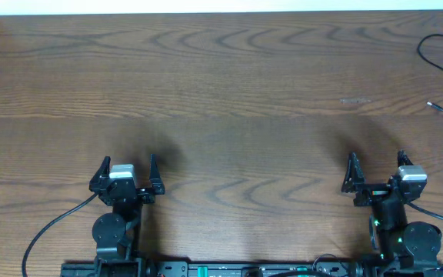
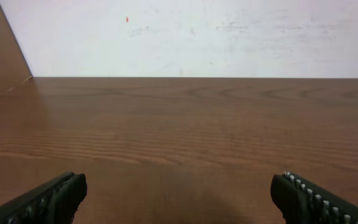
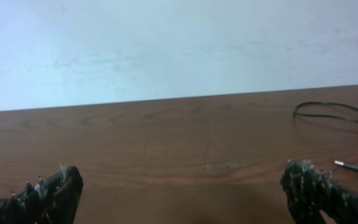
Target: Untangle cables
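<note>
While both arms sit at the near edge of the table (image 1: 229, 92), the left gripper (image 1: 128, 161) and right gripper (image 1: 376, 156) stand with fingers spread wide, nothing between them. Further out on the far right, a small plug end (image 1: 431, 104) points left, its lead trailing right. Beyond it a black cord (image 1: 420, 48) loops, cut off by the frame's right edge.

Even, soft light over my table (image 1: 229, 69)
Faint shadows smudge the wood overhead; my right wrist view is hazy and bluish, my left one sharper, its wall (image 2: 197, 37) washed bright.
</note>
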